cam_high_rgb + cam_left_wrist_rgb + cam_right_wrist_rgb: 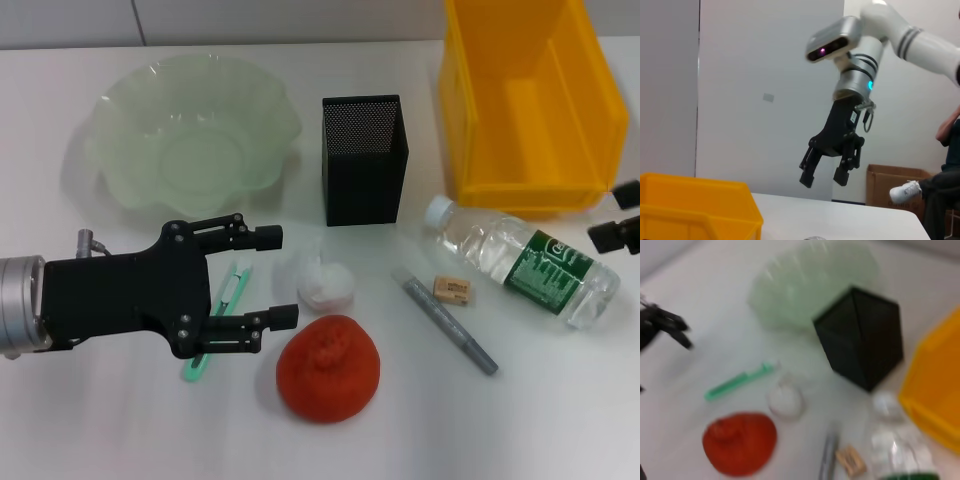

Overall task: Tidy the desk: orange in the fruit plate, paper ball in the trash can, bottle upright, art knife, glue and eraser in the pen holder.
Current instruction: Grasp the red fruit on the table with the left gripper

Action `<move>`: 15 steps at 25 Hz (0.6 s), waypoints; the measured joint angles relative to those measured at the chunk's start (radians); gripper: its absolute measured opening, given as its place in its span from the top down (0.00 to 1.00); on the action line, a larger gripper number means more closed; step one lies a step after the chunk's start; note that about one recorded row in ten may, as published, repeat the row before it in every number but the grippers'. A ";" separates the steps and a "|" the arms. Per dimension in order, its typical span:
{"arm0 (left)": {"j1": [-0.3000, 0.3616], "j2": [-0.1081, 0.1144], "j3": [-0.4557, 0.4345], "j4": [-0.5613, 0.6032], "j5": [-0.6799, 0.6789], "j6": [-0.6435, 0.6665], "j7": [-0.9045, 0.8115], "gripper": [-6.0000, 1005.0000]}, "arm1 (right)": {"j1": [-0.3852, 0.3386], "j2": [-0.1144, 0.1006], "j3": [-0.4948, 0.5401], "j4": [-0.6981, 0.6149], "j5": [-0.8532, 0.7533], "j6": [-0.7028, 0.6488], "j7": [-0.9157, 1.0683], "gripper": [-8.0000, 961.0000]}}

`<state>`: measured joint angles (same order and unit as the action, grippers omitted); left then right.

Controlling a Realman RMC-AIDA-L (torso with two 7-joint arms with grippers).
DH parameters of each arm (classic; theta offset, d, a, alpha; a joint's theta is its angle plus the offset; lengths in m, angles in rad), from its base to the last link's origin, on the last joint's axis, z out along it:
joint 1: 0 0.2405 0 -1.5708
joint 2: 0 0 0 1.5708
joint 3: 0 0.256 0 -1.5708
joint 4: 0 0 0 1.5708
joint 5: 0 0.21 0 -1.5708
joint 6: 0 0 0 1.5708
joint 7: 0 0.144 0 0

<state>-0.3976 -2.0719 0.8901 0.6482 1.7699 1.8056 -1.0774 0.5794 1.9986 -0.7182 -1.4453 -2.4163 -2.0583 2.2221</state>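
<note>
I am hovering the left gripper (277, 277), fingers spread and holding nothing, above the green art knife (218, 320), just beside the paper ball (325, 282) and orange (328, 367), staying still. The right gripper (827, 170), also spread wide and unladen, is waiting near the fallen bottle (520, 260).

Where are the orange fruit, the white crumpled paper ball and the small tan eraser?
Orange fruit (328, 368), head view, middle of its top surface.
White crumpled paper ball (326, 284), head view, centre of the wad.
Small tan eraser (452, 290), head view, middle of its top face.
</note>
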 joint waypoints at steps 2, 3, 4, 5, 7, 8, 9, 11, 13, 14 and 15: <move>0.001 0.000 0.000 -0.002 0.000 0.000 0.000 0.23 | 0.024 -0.004 -0.001 0.016 -0.038 -0.006 0.020 0.15; 0.002 0.000 0.000 -0.005 0.000 0.000 0.001 0.23 | 0.050 -0.007 -0.003 0.034 -0.074 -0.012 0.040 0.15; 0.002 0.000 0.000 -0.009 0.000 0.000 0.005 0.23 | 0.071 -0.008 -0.012 0.049 -0.109 -0.009 0.055 0.15; 0.003 0.000 -0.001 -0.019 0.000 0.000 0.016 0.23 | 0.106 -0.008 -0.046 0.070 -0.169 0.004 0.080 0.15; 0.004 0.000 -0.002 -0.022 0.000 0.000 0.023 0.23 | 0.118 -0.006 -0.070 0.078 -0.196 0.013 0.092 0.15; 0.005 0.001 -0.002 -0.027 0.000 0.000 0.032 0.24 | 0.132 -0.003 -0.104 0.088 -0.224 0.023 0.107 0.15; 0.006 0.001 -0.002 -0.031 0.000 0.000 0.037 0.24 | 0.141 0.002 -0.138 0.098 -0.249 0.036 0.118 0.15; 0.007 0.001 -0.002 -0.038 0.000 -0.001 0.043 0.24 | 0.158 0.014 -0.208 0.119 -0.303 0.078 0.135 0.15; 0.007 0.000 -0.002 -0.041 0.000 -0.001 0.044 0.24 | 0.170 0.028 -0.260 0.141 -0.354 0.121 0.141 0.15; 0.007 0.000 -0.002 -0.041 0.000 -0.001 0.044 0.24 | 0.176 0.037 -0.279 0.152 -0.377 0.140 0.142 0.15; 0.007 0.001 -0.002 -0.044 0.000 -0.001 0.044 0.24 | 0.186 0.052 -0.306 0.179 -0.405 0.178 0.142 0.15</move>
<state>-0.3904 -2.0714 0.8884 0.6045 1.7701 1.8045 -1.0336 0.7659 2.0511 -1.0246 -1.2666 -2.8213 -1.8806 2.3637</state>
